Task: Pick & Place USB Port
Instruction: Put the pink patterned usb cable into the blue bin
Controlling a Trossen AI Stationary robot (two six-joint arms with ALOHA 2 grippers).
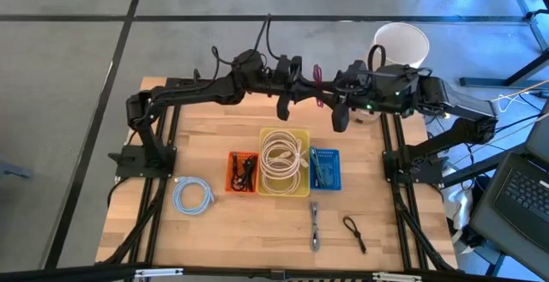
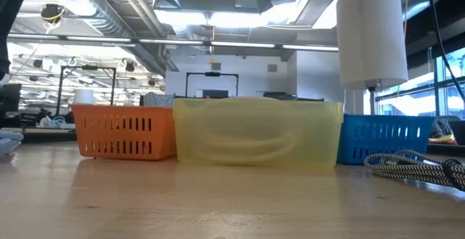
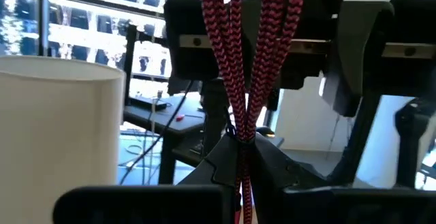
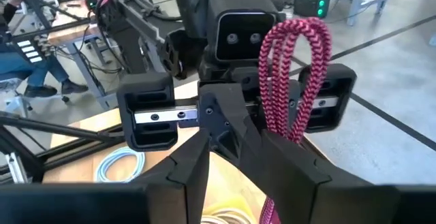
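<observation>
Near edge, 6 o'clock: a grey braided cable point(image 1: 315, 226) and a small black cable point(image 1: 354, 233) lie loose on the bench point(image 1: 214, 243); a pale blue coil point(image 1: 192, 195) sits toward 8 o'clock.
Centre: three bins in a row, the orange bin point(image 1: 243, 171) at 9 o'clock, the yellow bin point(image 1: 285, 162) holding white cable in the middle, the blue bin point(image 1: 324, 169) at 3 o'clock.
Far edge, 12 o'clock: the red braided USB cable point(image 4: 293, 81) hangs folded in loops in the air, well above the bins.
Left gripper point(image 4: 231, 125): jaws pinched narrow on the red cable's bundle.
Right gripper point(image 1: 340, 115): facing the left across the cable; jaws partly apart, holding nothing that I can see.
Progress: pick looks done, placing remains; which bin is meant I cannot tell.
Beyond: a white cylinder point(image 1: 401, 45) at 1 o'clock.
</observation>
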